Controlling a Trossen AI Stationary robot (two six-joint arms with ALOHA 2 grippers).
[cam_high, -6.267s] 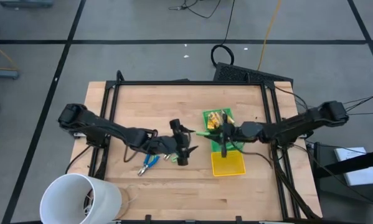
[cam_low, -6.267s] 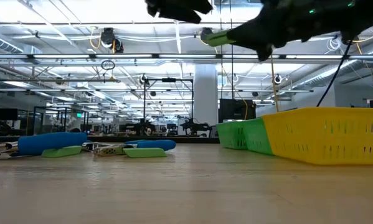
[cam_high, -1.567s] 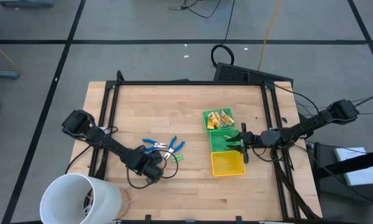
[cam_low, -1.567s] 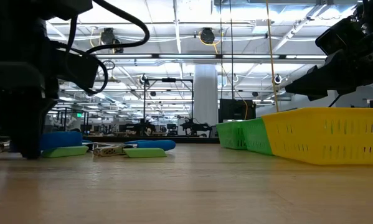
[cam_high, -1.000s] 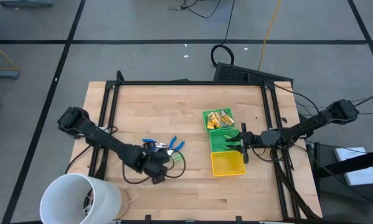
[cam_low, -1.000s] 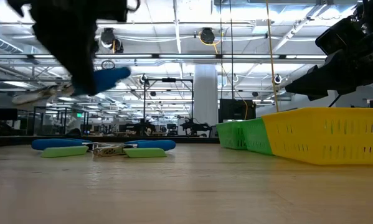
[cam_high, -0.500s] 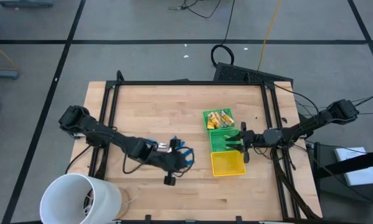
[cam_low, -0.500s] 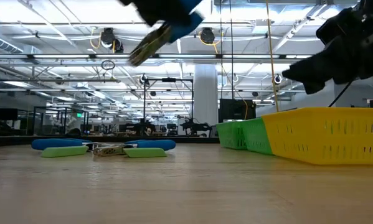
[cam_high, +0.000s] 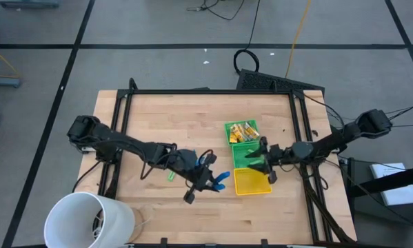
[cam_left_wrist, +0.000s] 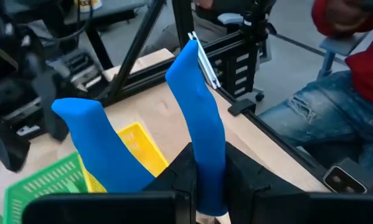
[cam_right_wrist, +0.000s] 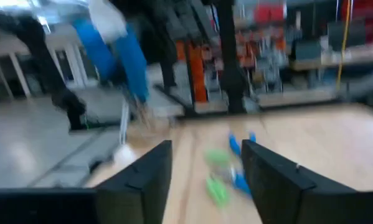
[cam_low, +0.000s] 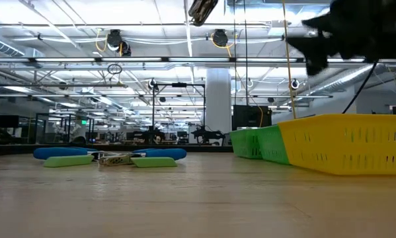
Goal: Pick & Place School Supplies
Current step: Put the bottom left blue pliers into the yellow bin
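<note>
My left gripper [cam_high: 207, 178] hangs above the table's middle, just left of the yellow bin [cam_high: 253, 184], and is shut on a pair of blue-handled pliers [cam_high: 220, 181]. In the low view their metal tip [cam_low: 201, 10] shows high above the table. My right gripper [cam_high: 263, 162] hovers open over the green bin [cam_high: 242, 157]. A short green piece [cam_high: 170, 176] lies on the table beside the left arm. More blue-handled tools [cam_low: 164, 153] and green pieces [cam_low: 153, 162] lie flat on the wood. Yellow-tan blocks [cam_high: 241, 129] fill the far green bin. My left gripper pinches one blue handle [cam_left_wrist: 206, 163] of the pliers between its two fingers. The second handle [cam_left_wrist: 89, 146] stands free beside the fingers. The handle ends point away from the gripper. The pliers are lifted clear of the table.
A large white cup [cam_high: 89, 219] stands at the near left corner. Black frame rails [cam_high: 213, 91] run round the table's edges. A person in jeans [cam_left_wrist: 323, 118] sits beyond the table's front edge. Bare wood lies near the front edge [cam_high: 213, 220].
My left gripper has lifted the blue-handled pliers off the table and carried them up and toward the table's right, close to the yellow bin. My right gripper has shifted slightly toward the table's left above the bins.
</note>
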